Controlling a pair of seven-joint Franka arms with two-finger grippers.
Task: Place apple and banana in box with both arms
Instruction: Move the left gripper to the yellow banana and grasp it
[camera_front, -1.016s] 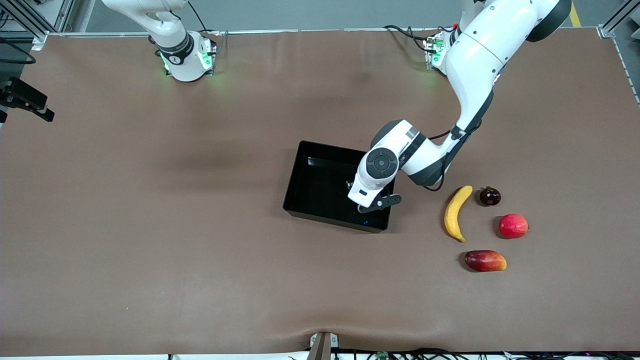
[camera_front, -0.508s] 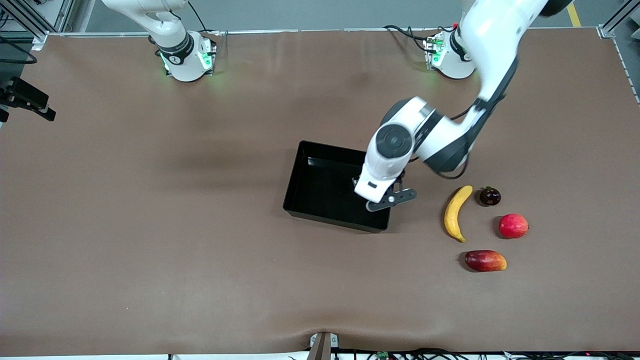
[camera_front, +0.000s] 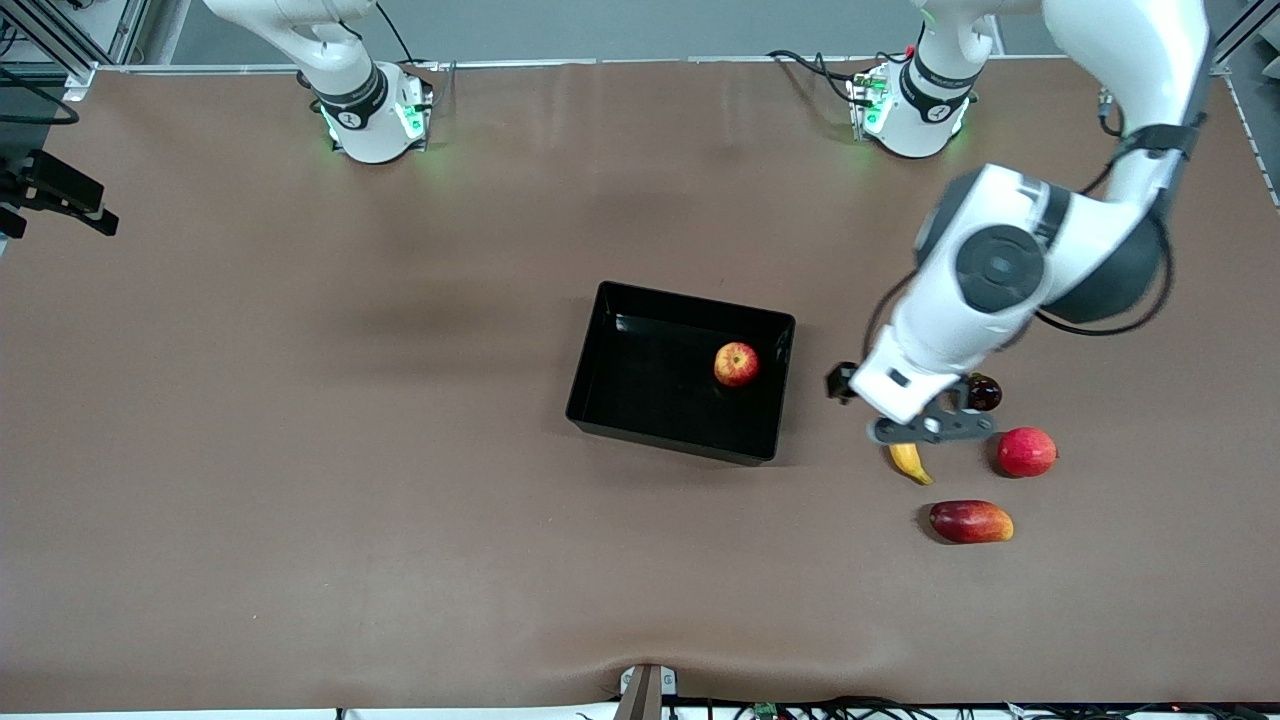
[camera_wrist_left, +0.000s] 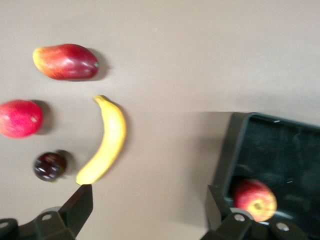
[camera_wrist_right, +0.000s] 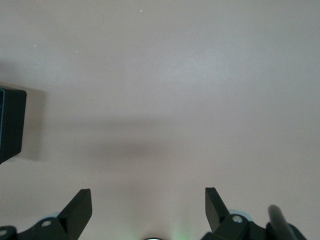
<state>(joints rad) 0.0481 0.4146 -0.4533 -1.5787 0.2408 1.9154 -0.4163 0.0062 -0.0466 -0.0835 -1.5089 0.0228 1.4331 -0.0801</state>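
We are hovering the left gripper (camera_front: 905, 425), fingers (camera_wrist_left: 80, 205) apart, over the banana (camera_wrist_left: 106, 142); the apple (camera_front: 736, 364) is sitting in the box (camera_front: 600, 345); the right gripper (camera_wrist_right: 149, 207), fingers apart, is waiting; descending off-centre risks nudging the dark fruit (camera_wrist_left: 49, 166) beside it.

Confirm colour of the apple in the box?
Mottled red with yellow patches; the apple shows best in the front view, in the black box.
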